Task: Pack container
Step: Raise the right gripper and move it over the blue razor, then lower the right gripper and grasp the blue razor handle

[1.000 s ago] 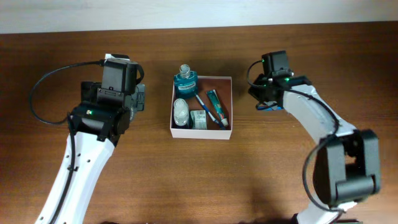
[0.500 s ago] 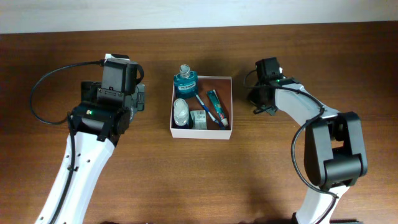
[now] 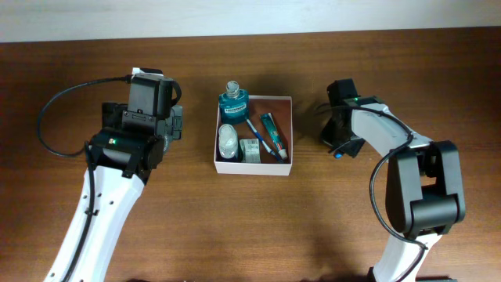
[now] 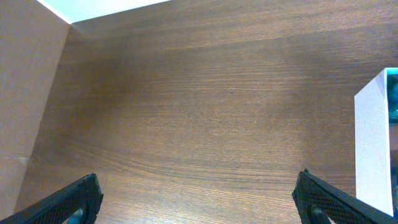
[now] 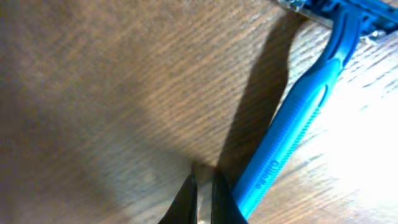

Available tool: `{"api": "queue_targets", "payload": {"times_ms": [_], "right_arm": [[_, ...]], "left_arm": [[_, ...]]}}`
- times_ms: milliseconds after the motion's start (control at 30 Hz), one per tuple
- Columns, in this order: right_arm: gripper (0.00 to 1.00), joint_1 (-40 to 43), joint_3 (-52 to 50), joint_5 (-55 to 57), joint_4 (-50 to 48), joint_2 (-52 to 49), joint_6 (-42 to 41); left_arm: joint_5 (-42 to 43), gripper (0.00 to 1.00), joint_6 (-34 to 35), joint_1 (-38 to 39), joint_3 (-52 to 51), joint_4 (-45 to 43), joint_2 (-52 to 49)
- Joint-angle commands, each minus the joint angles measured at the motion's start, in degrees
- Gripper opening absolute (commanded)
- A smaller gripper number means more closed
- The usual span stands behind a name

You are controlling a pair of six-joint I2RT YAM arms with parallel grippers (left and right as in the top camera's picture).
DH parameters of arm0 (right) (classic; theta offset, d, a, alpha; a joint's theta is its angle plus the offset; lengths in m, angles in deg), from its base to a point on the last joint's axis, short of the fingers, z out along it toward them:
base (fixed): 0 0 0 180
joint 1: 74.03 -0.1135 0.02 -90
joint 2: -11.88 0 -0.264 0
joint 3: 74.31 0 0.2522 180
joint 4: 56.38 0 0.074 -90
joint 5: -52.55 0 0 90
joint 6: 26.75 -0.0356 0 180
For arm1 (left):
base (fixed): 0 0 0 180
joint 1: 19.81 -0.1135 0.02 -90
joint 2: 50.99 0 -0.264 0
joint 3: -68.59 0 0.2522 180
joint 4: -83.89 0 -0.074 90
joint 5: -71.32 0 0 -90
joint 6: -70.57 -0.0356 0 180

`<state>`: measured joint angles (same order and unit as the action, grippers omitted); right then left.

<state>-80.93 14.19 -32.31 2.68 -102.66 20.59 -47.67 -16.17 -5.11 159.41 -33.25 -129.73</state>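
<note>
The container (image 3: 252, 165) is a square white-walled box with a reddish-brown inside at mid-table. It holds a teal mouthwash bottle (image 3: 233, 100), a white bottle (image 3: 227, 140), a toothbrush (image 3: 261, 139) and a tube (image 3: 274, 133). Its white wall shows in the left wrist view (image 4: 373, 149). My left gripper (image 3: 178, 124) (image 4: 199, 202) is open and empty, left of the container. My right gripper (image 3: 337, 142) (image 5: 202, 186) is shut, tips down at the table, right of the container. A blue razor (image 5: 292, 118) (image 3: 338, 154) lies on the wood beside its fingers, not between them.
Dark wooden table (image 3: 258, 227) with a white wall strip (image 3: 250, 16) along the far edge. A black cable (image 3: 63, 102) loops from the left arm. The right arm's base stands at the front right (image 3: 423, 211).
My right gripper has moved a little towards the table's front, away from the container's far corner, and its wrist has turned. The left arm and the container have not moved.
</note>
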Motion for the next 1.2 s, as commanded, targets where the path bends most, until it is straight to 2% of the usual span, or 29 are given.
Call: {"api": "queue_targets", "payload": {"times_ms": [0, 600, 767, 967, 1167], "right_arm": [[0.04, 0.61, -0.68, 0.92, 1.46, -0.57, 6.21], [0.04, 0.59, -0.68, 4.55, 8.52, 1.60, 12.96], [0.04, 0.57, -0.68, 4.59, 10.93, 8.00, 15.47], [0.04, 0.57, -0.70, 4.59, 17.44, 21.57, 15.43], [0.08, 0.61, -0.70, 4.55, 22.43, 29.00, 14.91]], "left_arm": [[-0.81, 0.99, 0.13, -0.13, 0.79, 0.00, 0.11], [-0.79, 0.99, 0.13, -0.13, 0.79, 0.00, 0.11], [-0.81, 0.99, 0.13, -0.13, 0.79, 0.00, 0.11], [-0.79, 0.99, 0.13, -0.13, 0.79, 0.00, 0.11], [-0.79, 0.99, 0.13, -0.13, 0.79, 0.00, 0.11]]}}
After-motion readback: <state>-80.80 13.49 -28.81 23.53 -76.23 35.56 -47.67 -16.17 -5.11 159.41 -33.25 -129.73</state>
